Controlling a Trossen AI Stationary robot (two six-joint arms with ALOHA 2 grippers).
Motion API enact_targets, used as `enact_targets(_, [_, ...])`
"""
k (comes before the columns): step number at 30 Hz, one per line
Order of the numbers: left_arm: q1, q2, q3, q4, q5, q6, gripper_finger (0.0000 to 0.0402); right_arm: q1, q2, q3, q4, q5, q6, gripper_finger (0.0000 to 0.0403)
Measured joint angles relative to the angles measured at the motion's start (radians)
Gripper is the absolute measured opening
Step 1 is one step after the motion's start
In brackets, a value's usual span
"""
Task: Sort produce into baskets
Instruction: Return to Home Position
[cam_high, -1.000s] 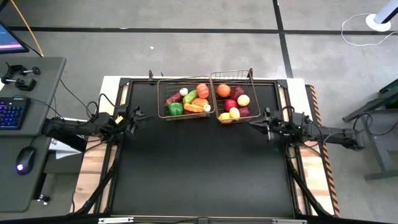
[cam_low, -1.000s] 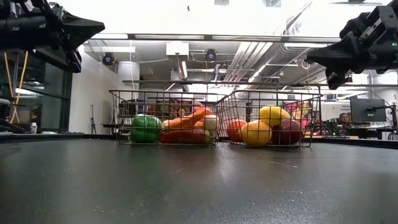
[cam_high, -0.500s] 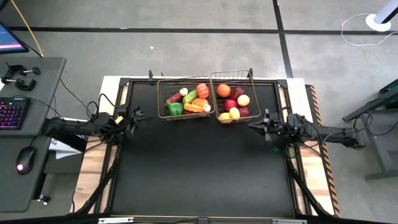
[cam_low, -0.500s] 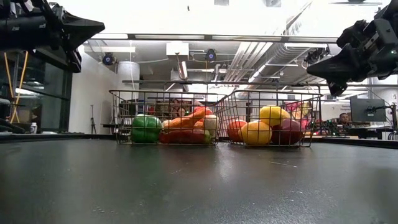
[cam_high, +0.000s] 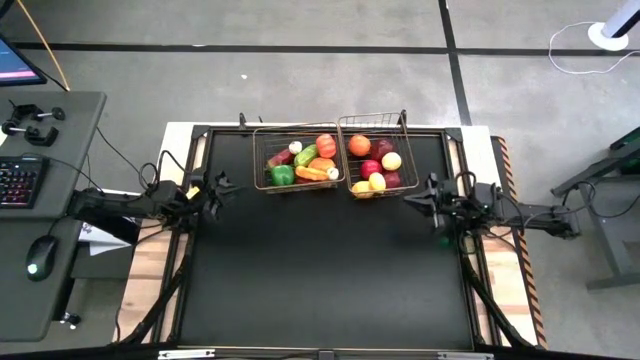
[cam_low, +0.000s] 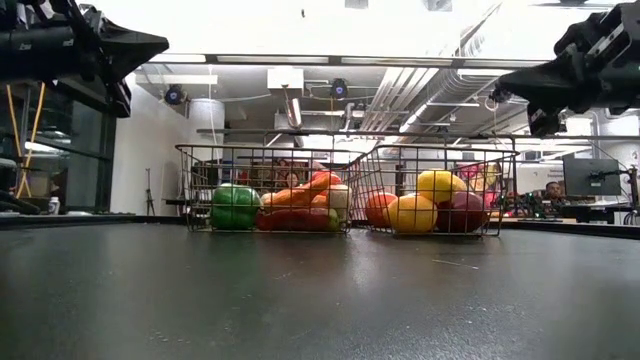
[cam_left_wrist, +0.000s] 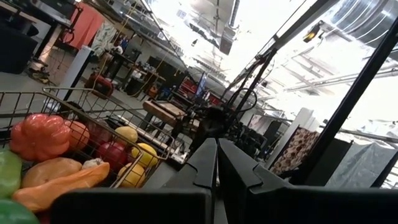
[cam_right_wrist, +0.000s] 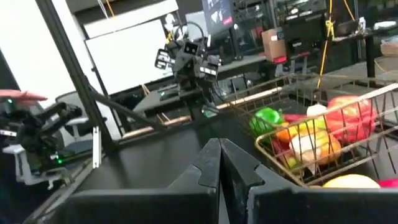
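Two bronze wire baskets stand side by side at the table's far middle. The left basket (cam_high: 297, 128) holds vegetables: a green pepper (cam_high: 283, 175), an orange-red tomato (cam_high: 325, 145), a carrot and garlic. The right basket (cam_high: 372, 118) holds fruit: an orange (cam_high: 359, 145), red apples (cam_high: 371, 168) and lemons (cam_high: 391, 160). My left gripper (cam_high: 228, 187) is shut and empty above the table's left edge. My right gripper (cam_high: 408, 198) is shut and empty at the right side, just near of the right basket. Both baskets also show in the low view (cam_low: 265, 190).
The black table top (cam_high: 320, 270) lies bare on the near side of the baskets. A desk with a keyboard (cam_high: 20, 180) and a mouse (cam_high: 38, 257) stands off the table's left. A person's hand (cam_right_wrist: 18, 96) shows in the room beyond the table in the right wrist view.
My right gripper has drawn back a little toward the table's right edge and risen slightly, staying shut. The baskets and the produce have not moved.
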Motion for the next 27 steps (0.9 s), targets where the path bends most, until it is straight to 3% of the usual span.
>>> enact_targets(12, [0.000, 0.001, 0.000, -0.017, 0.003, 0.000, 0.0003, -0.005, 0.011, 0.000, -0.068, 0.000, -0.002, 0.0000])
enact_targets(18, [0.053, -0.124, 0.001, -0.091, 0.015, 0.001, 0.0003, -0.005, 0.012, 0.000, -0.069, 0.000, -0.002, 0.0000])
enact_targets(22, [0.104, -0.122, 0.003, -0.128, 0.042, 0.151, 0.0003, -0.005, 0.012, 0.000, -0.069, 0.000, -0.001, 0.0000])
enact_targets(27, [0.094, -0.122, 0.003, -0.369, 0.156, 0.194, 0.0003, -0.005, 0.011, 0.000, -0.069, 0.000, -0.002, 0.0000])
